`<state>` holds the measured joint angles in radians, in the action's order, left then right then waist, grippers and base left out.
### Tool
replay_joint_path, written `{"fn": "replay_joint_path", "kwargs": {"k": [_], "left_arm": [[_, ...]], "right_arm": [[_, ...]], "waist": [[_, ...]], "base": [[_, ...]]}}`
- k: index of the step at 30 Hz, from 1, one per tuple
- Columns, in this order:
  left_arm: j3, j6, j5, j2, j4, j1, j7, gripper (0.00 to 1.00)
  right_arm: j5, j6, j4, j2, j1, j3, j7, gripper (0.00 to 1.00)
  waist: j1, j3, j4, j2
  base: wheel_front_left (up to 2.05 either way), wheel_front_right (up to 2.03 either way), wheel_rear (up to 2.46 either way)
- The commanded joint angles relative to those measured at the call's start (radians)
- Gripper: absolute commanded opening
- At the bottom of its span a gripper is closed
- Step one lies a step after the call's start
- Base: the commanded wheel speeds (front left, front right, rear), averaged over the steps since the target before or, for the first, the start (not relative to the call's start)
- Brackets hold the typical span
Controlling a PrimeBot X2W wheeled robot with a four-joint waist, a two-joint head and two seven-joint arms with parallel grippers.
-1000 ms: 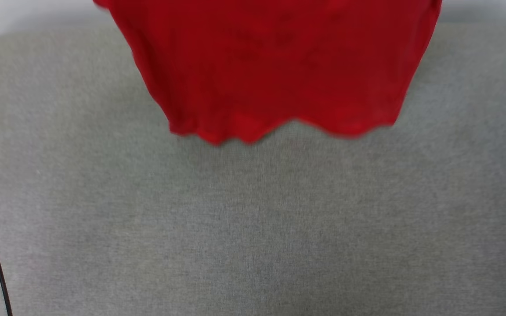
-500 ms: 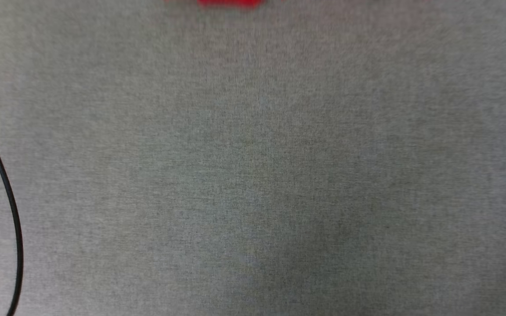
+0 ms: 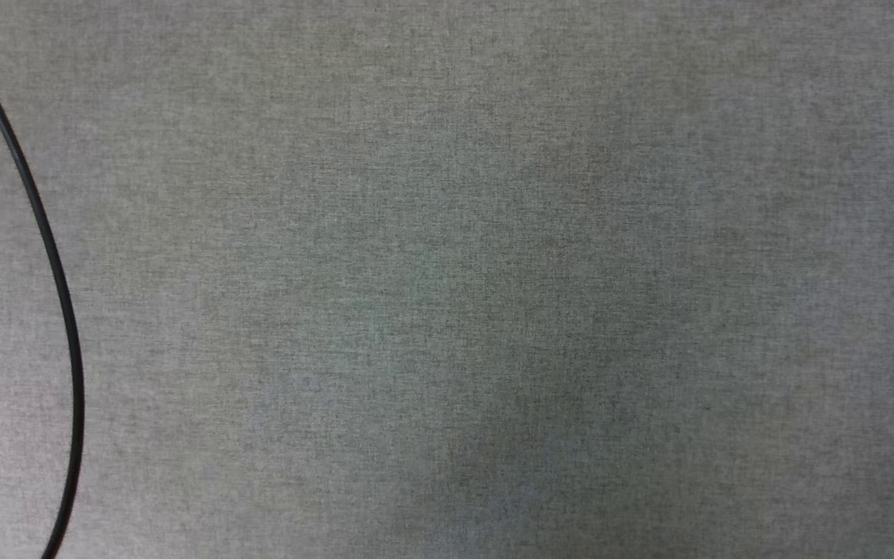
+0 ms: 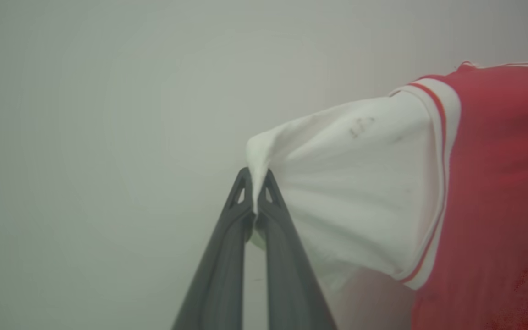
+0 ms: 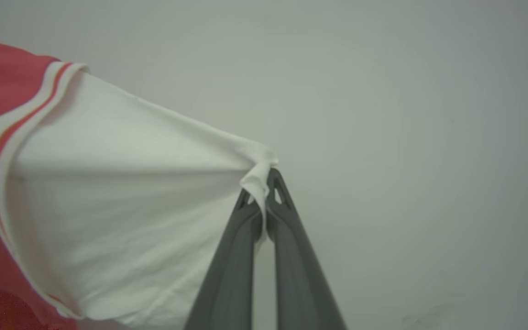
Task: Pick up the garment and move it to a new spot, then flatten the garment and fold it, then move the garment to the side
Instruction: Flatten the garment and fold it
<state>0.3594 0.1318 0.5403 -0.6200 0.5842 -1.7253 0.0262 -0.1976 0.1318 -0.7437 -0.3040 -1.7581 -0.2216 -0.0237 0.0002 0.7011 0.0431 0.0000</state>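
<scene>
Pale backdrop (image 4: 85,114); left gripper (image 4: 255,178), right gripper (image 5: 264,182) pinch garment (image 4: 497,183)

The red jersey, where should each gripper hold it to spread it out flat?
Grip the jersey by the outer tips of its white sleeves, one from each side. The left gripper and right gripper pinch there, and the cloth fans out taut toward the red body.
</scene>
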Motion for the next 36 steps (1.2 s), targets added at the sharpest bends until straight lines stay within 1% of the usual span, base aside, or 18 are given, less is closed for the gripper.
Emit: {"fn": "replay_joint_path", "kwargs": {"k": [1,3,6,9,14,20,23,26,31,36], "left_arm": [[0.016,-0.003,0.012,-0.002,0.019,0.022,0.014,0.00],[0.054,-0.003,0.045,0.010,0.042,0.055,0.031,0.00],[0.091,-0.003,0.103,0.023,0.073,0.114,0.055,0.00],[0.131,-0.002,0.139,0.024,0.092,0.188,0.090,0.00],[0.185,-0.002,0.182,0.026,0.105,0.320,0.142,0.00],[0.243,-0.002,0.231,0.018,0.093,0.510,0.178,0.00],[0.266,-0.002,0.250,0.014,0.067,0.618,0.180,0.00],[0.285,-0.011,0.269,0.018,0.032,0.739,0.182,0.00],[0.305,-0.038,0.310,-0.004,-0.041,0.938,0.167,0.00],[0.326,-0.073,0.352,-0.034,-0.122,1.119,0.144,0.00]], "right_arm": [[-0.005,-0.002,-0.023,0.010,0.003,-0.009,-0.010,0.00],[0.059,-0.002,-0.069,0.040,0.012,-0.050,-0.009,0.00],[0.098,-0.002,-0.122,0.036,0.049,-0.042,-0.024,0.00],[0.131,-0.002,-0.167,0.035,0.101,0.013,-0.037,0.00],[0.209,-0.002,-0.214,0.014,0.222,0.091,-0.065,0.00],[0.336,-0.002,-0.224,-0.012,0.416,0.172,-0.082,0.00],[0.420,-0.002,-0.204,-0.020,0.529,0.216,-0.065,0.00],[0.528,-0.002,-0.164,-0.040,0.661,0.264,-0.033,0.00],[0.690,-0.002,-0.046,-0.099,0.903,0.341,0.033,0.00],[0.797,-0.002,0.070,-0.159,1.114,0.385,0.081,0.00]], "waist": [[-0.0002,0.002,0.003,0.0000],[-0.0002,0.003,0.006,0.0000],[-0.0002,-0.006,0.010,0.0000],[-0.0002,-0.030,0.013,0.0000],[-0.0002,-0.093,0.011,0.0000],[-0.0002,-0.206,0.011,0.0000],[-0.0002,-0.265,0.009,0.0000],[-0.0002,-0.332,0.013,0.0000],[-0.0002,-0.424,0.016,0.0000],[-0.0002,-0.494,0.017,0.0000]], "base": [[0.00,0.00,0.00],[0.00,0.00,0.00],[0.00,0.00,0.00],[0.00,0.00,0.00],[0.00,0.00,0.00],[0.00,0.00,0.00],[0.00,0.00,0.00],[0.00,0.00,0.00],[0.00,0.00,0.00],[0.00,0.00,0.00]]}}
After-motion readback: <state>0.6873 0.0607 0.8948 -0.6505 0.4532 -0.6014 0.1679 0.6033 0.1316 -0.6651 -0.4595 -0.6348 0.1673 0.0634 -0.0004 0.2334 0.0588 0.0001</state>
